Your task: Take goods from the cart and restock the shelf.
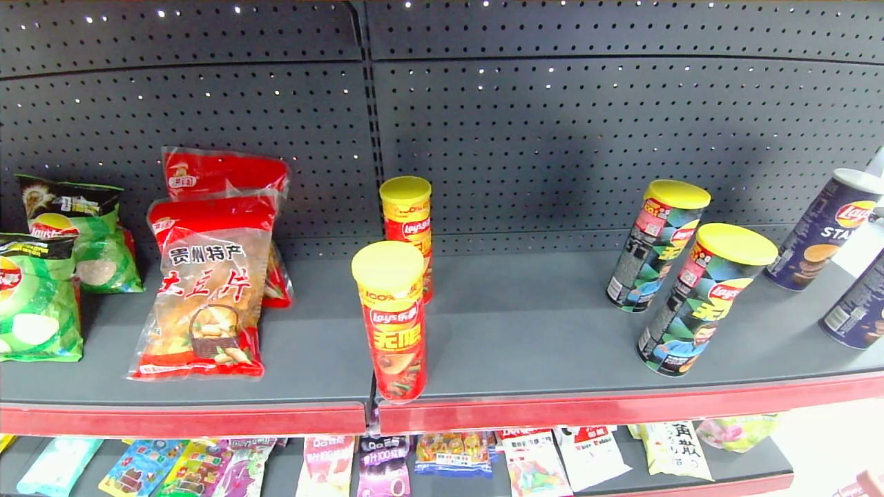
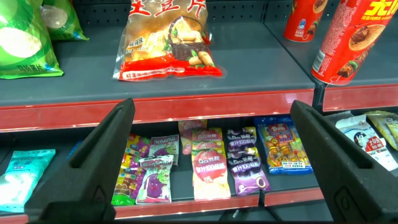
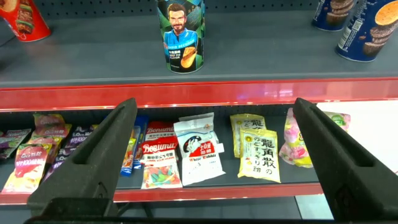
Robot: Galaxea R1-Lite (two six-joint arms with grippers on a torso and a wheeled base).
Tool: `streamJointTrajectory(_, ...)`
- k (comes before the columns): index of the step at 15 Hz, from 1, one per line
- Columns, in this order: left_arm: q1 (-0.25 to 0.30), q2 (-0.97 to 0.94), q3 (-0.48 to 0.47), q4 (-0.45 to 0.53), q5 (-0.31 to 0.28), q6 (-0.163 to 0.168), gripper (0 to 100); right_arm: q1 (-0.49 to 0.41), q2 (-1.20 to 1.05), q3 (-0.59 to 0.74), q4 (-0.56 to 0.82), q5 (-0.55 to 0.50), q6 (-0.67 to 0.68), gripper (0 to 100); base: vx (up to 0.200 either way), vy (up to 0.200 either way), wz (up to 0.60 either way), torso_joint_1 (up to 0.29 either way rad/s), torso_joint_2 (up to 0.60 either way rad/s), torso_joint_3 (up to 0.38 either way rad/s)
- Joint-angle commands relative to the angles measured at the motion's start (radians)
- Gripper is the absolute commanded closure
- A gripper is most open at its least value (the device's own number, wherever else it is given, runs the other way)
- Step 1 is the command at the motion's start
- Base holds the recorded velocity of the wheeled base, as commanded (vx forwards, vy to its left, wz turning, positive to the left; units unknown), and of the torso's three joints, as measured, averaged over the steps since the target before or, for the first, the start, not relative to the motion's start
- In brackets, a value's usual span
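The grey shelf (image 1: 525, 331) with a red front edge carries goods. Two red chip cans (image 1: 394, 321) with yellow lids stand at its middle, one behind the other. To their right stand two dark green-patterned cans (image 1: 704, 297), then blue cans (image 1: 822, 231). Red snack bags (image 1: 207, 297) and green chip bags (image 1: 34, 297) lie on the left. My left gripper (image 2: 211, 104) hangs open and empty in front of the shelf edge, below the red snack bag (image 2: 168, 40). My right gripper (image 3: 214, 102) is open and empty too, below a green-patterned can (image 3: 181, 34).
A lower shelf (image 1: 746, 469) holds several small candy and snack packets (image 2: 211, 168), (image 3: 199, 152). A perforated dark back panel (image 1: 552, 138) closes the shelf behind. Bare shelf surface lies between the red cans and the green-patterned cans.
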Motion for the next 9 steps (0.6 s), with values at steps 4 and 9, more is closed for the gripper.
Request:
streamJointTrajectory(4, 0.000, 0.000, 0.000, 0.000, 0.000, 0.000, 0, 0.001, 0.001, -0.001, 0.000, 0.004, 0.000, 0, 0.000, 0.000, 0.00, 0.000, 0.00, 0.000)
streamJointTrajectory(9, 0.000, 0.000, 0.000, 0.000, 0.000, 0.000, 0, 0.001, 0.001, 0.000, -0.002, 0.007, 0.000, 0, 0.000, 0.000, 0.00, 0.000, 0.00, 0.000)
